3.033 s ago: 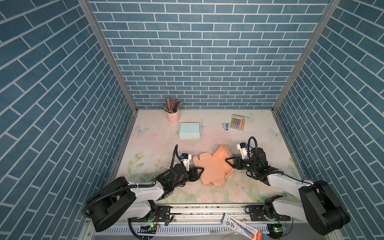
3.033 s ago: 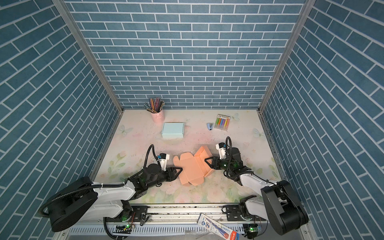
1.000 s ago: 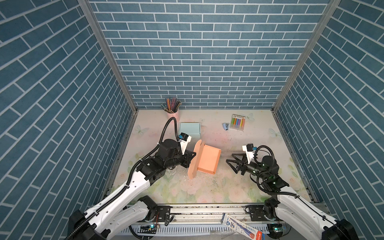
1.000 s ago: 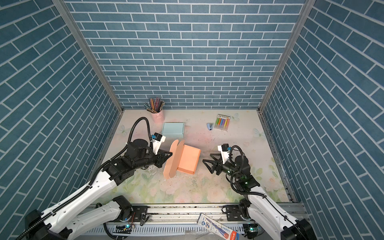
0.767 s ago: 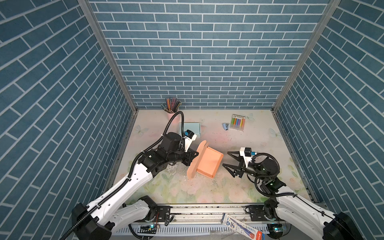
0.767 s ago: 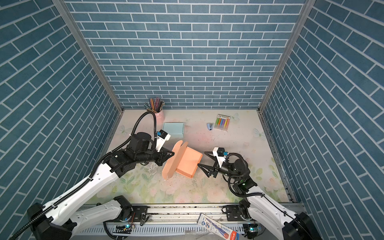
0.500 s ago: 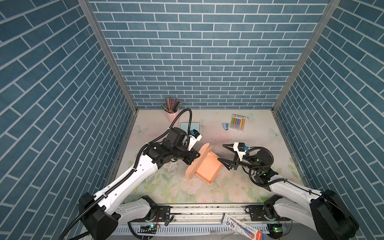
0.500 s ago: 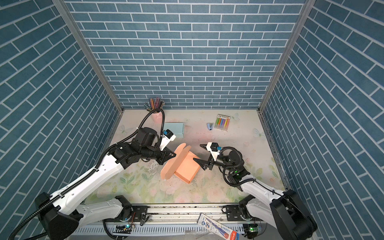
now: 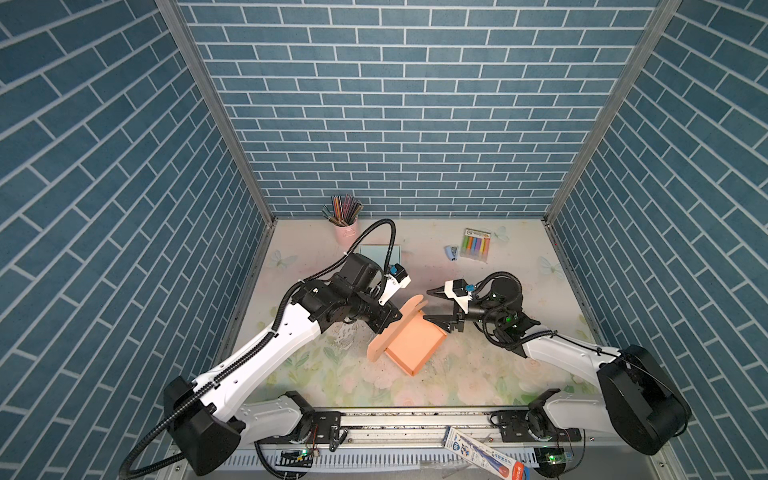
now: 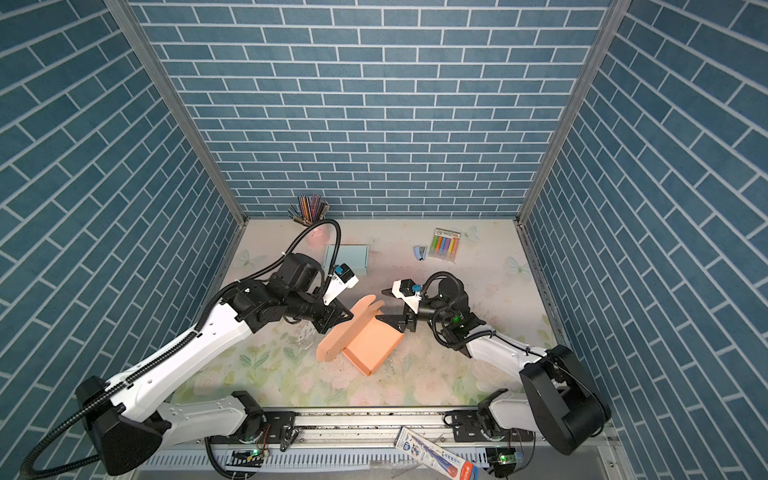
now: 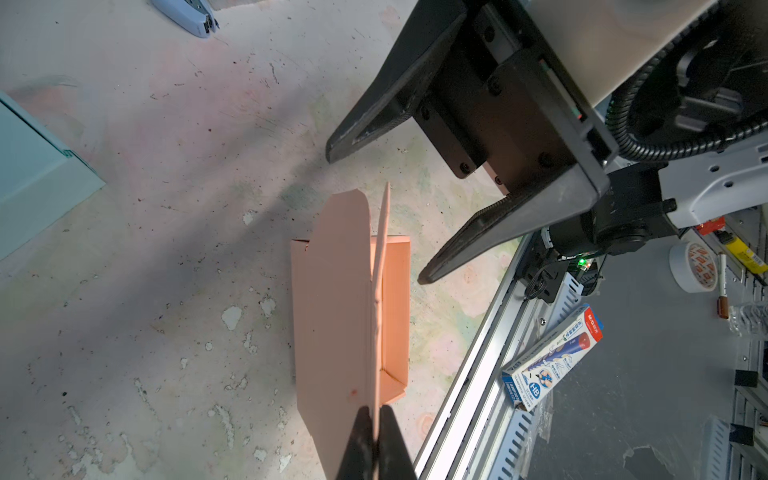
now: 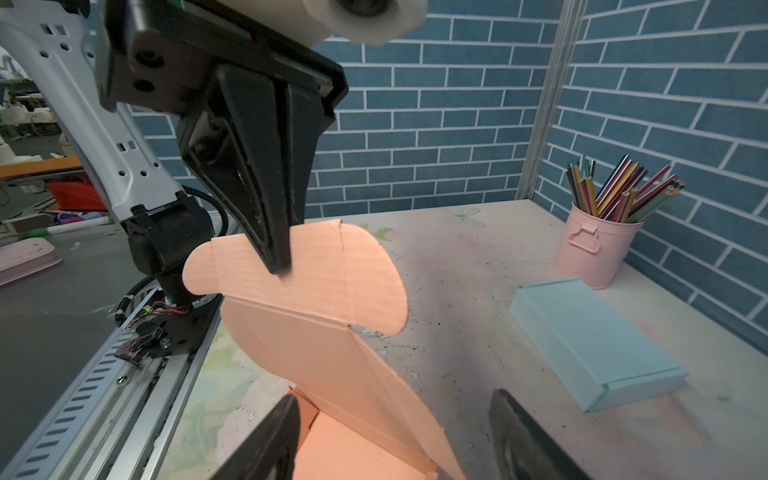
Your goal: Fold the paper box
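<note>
No longer a flat sheet low in the frame, as three seconds back. Now half formed, with the tray of the paper box (image 9: 417, 347) hanging above the bench (image 9: 490, 374) at the lower middle of both top views. Lid flap (image 9: 409, 309) raised on edge along the tray's left side. Turned over the last second as well, so that one corner now points toward the bottom of the frame.

Left jaws pressed together on the thin top edge of that lid flap. Plain at the bottom centre of the left wrist view, with the card edge running straight in between them.

Right jaws brought in from a little right of the box to just beside its upper right corner, spread apart and holding nothing. One tip near the flap's rounded end, the other by the tray wall, with no telling whether either touches. At the centre of the right wrist view, the lid flap (image 12: 316, 286) upright and slightly curled.

Judged from this: tray shaped, lid not yet closed. Probably next, a tuck of the rounded tabs and a lowering of the lid. Some risk of creasing the card if pushed against the pinch.

Close together in the upper part of the frame: pencil cup (image 9: 345, 226) and blue box (image 9: 380, 251).
</note>
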Robot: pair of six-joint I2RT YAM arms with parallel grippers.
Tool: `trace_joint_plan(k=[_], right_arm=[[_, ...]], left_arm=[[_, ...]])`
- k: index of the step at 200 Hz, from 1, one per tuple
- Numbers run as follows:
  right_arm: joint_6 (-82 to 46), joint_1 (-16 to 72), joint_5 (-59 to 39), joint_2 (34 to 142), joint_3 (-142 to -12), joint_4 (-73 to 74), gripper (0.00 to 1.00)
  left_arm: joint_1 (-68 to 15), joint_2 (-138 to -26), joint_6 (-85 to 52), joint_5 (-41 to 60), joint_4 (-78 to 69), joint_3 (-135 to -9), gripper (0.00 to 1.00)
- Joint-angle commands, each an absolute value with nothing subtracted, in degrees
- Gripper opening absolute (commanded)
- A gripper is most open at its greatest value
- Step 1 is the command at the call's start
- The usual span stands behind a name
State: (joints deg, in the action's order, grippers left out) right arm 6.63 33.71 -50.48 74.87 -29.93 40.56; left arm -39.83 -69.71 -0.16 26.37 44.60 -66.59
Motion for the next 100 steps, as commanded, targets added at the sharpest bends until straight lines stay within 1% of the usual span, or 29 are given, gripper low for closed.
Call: trace_joint_plan(k=[1, 18, 31, 66, 75, 100], right_arm=[[13.1, 34.2, -52.2, 76.2, -32.5, 37.0, 0.71], [13.7, 34.4, -52.0, 76.6, -32.5, 37.0, 0.69], [14.0, 34.6, -51.9, 76.5, -32.4, 36.9, 0.65], [15.8, 36.1, -49.4, 74.9, -32.7, 33.7, 0.45], [16.2, 36.5, -48.9, 74.8, -32.7, 33.1, 0.43], [16.6, 36.8, -48.4, 75.0, -33.0, 32.5, 0.41]], left_arm=[[-40.2, -70.0, 1.8, 25.0, 46.7, -68.8, 0.07], [-40.2, -70.2, 1.8, 24.8, 47.2, -69.3, 0.07], [-40.2, -70.4, 1.9, 24.6, 47.4, -69.5, 0.07], [-40.4, -70.9, 1.8, 23.5, 48.2, -69.8, 0.07], [-40.5, -70.8, 1.8, 23.6, 48.2, -69.8, 0.07], [-41.0, -70.8, 1.9, 23.2, 48.3, -70.0, 0.07]])
